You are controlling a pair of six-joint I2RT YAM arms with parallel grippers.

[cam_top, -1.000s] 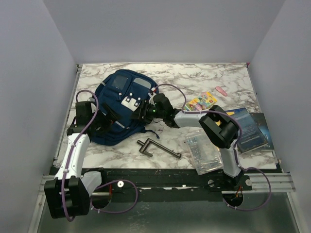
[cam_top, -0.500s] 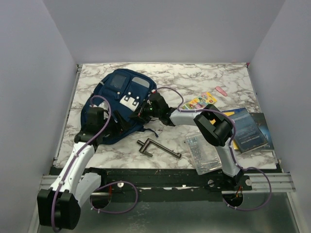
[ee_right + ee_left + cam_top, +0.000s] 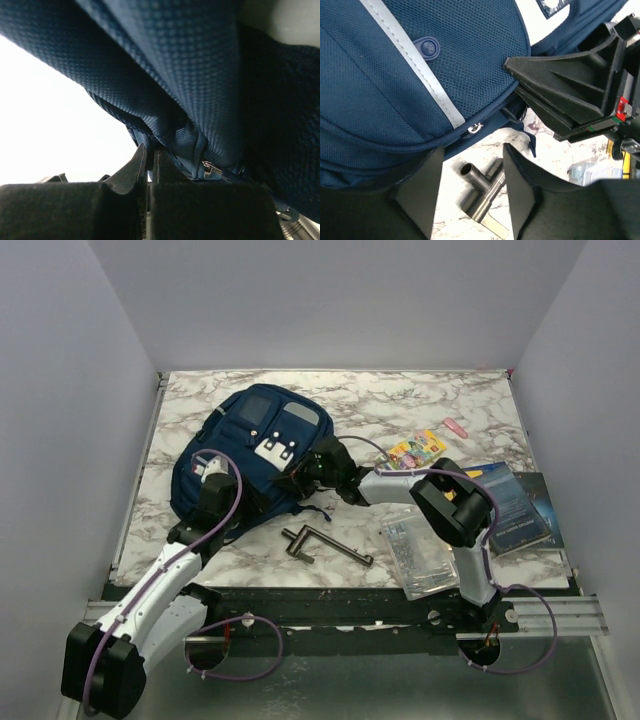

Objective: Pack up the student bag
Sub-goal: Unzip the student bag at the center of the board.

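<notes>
The student bag (image 3: 255, 440), navy blue with grey stripes, lies at the left rear of the marble table. My right gripper (image 3: 300, 472) is at the bag's right edge. In the right wrist view that gripper (image 3: 150, 150) is shut on a fold of blue bag fabric, with a zip slider (image 3: 209, 170) just beside it. My left gripper (image 3: 245, 502) hovers at the bag's near edge. In the left wrist view its jaws (image 3: 472, 160) stand open with nothing between them, just below the bag's zip pull (image 3: 474, 128); the table lies below.
A metal T-shaped pipe fitting (image 3: 325, 543) lies in front of the bag, and in the left wrist view this fitting (image 3: 482, 187) shows on the table below the left fingers. To the right are a clear plastic case (image 3: 418, 555), a crayon box (image 3: 415, 450), a pink eraser (image 3: 455, 427) and books (image 3: 510, 502).
My left arm swung from the bag's left side to its near edge, jaws narrowing. The right gripper shut on the bag's edge, and the bag shifted slightly.
</notes>
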